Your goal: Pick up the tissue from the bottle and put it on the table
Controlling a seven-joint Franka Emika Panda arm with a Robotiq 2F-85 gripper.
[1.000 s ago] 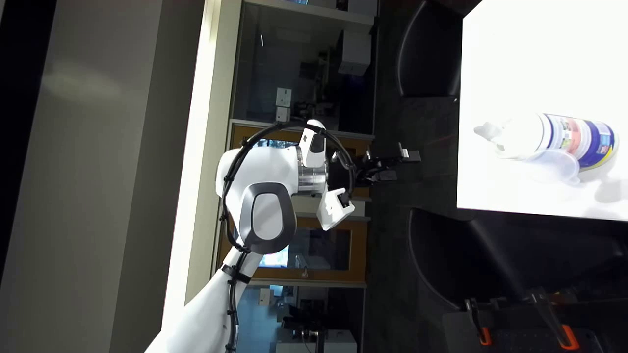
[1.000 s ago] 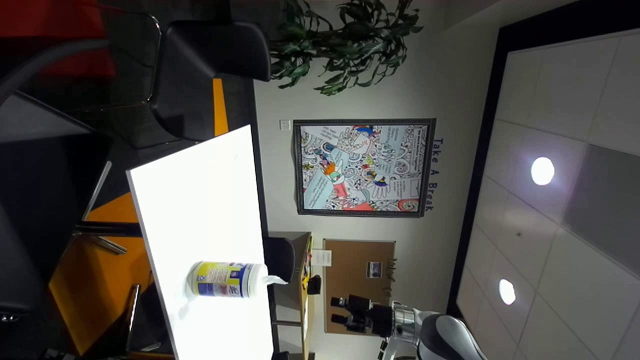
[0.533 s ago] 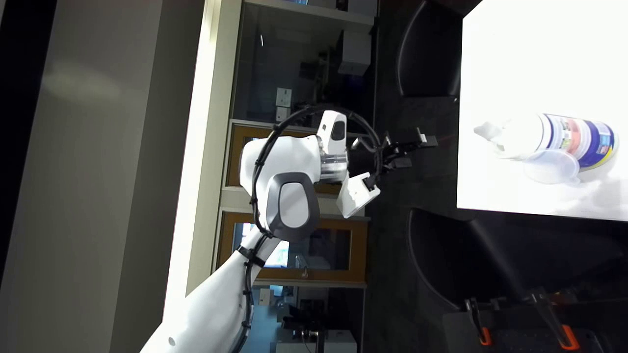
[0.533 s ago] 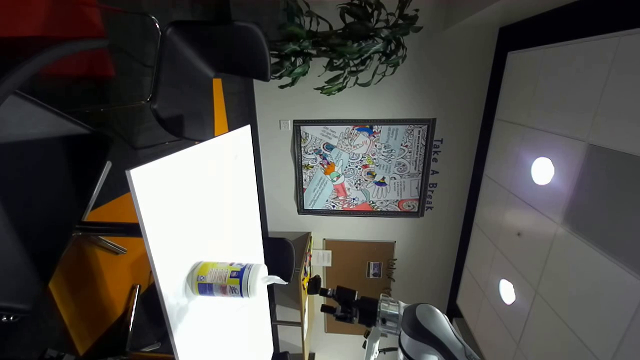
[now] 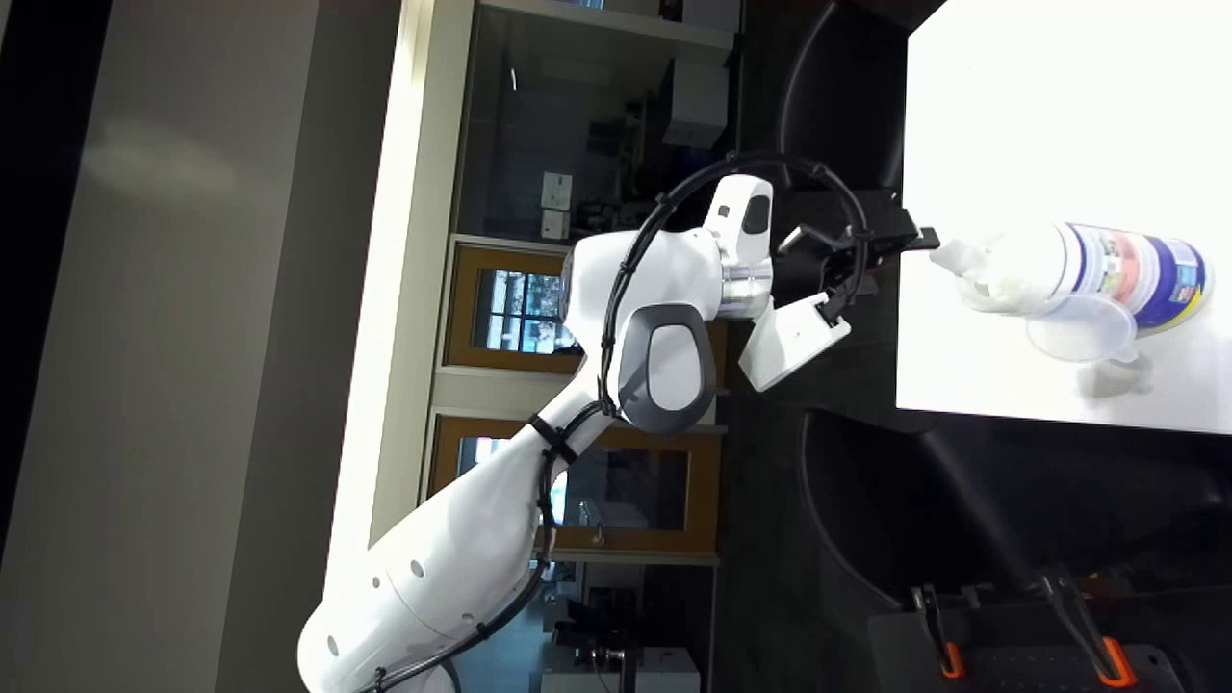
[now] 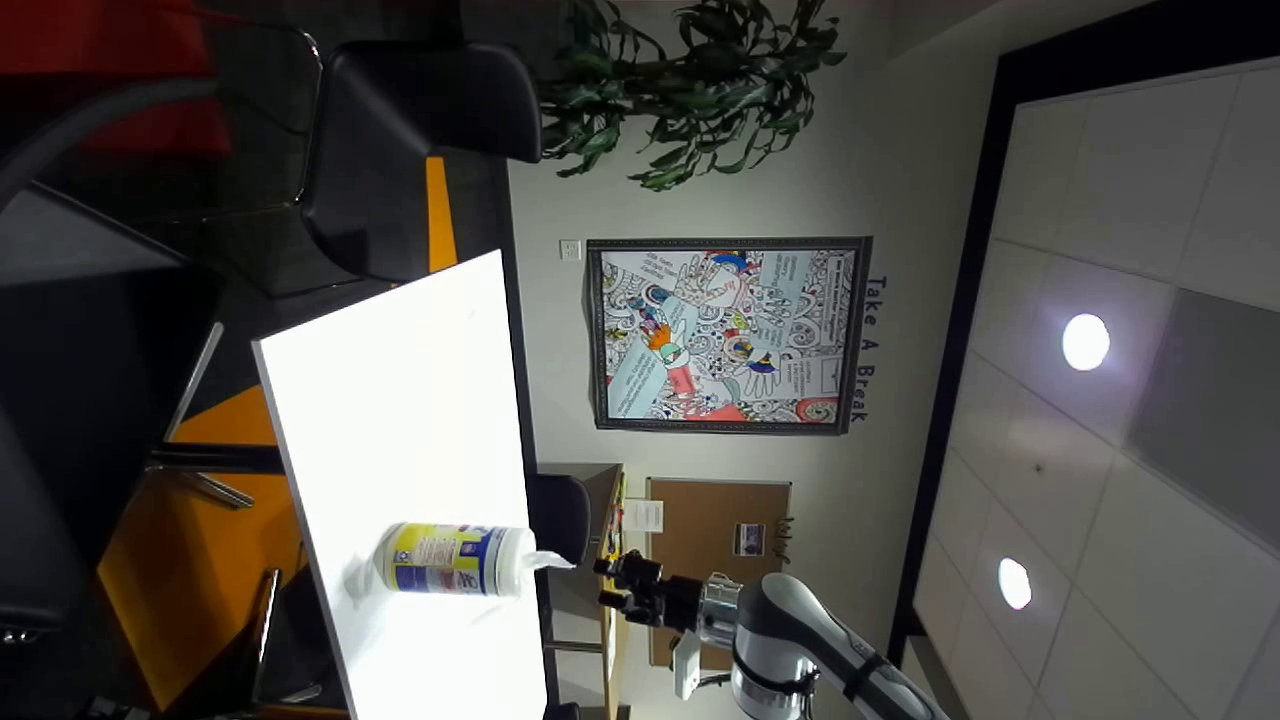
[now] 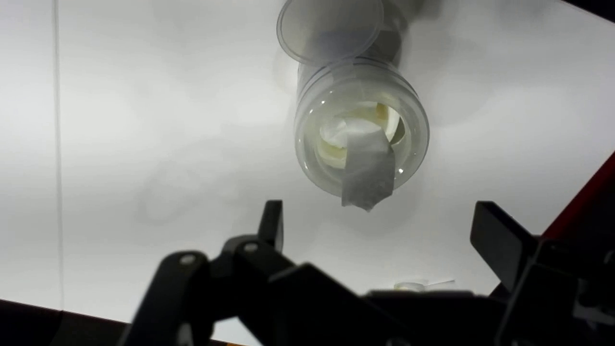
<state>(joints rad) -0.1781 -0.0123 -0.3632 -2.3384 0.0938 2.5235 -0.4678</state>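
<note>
The bottle, with a colored label band, stands upright on the white table in both exterior views, which lie on their sides. It also shows from above in the wrist view. The white tissue sticks out of its open top and hangs over the rim in the wrist view. My gripper points down just above the bottle. It is open and empty in the wrist view, and the tissue's end lies just beyond the gap between its fingertips.
A translucent lid hangs open at the bottle's side, also in the wrist view. Dark chairs stand around the table. Orange-tipped clamps are off one side. A small pale shape is partly hidden behind the gripper.
The arm has lowered and moved from well above the table to just above the bottle top. The gripper has stayed open. The bottle and tissue have not moved.
</note>
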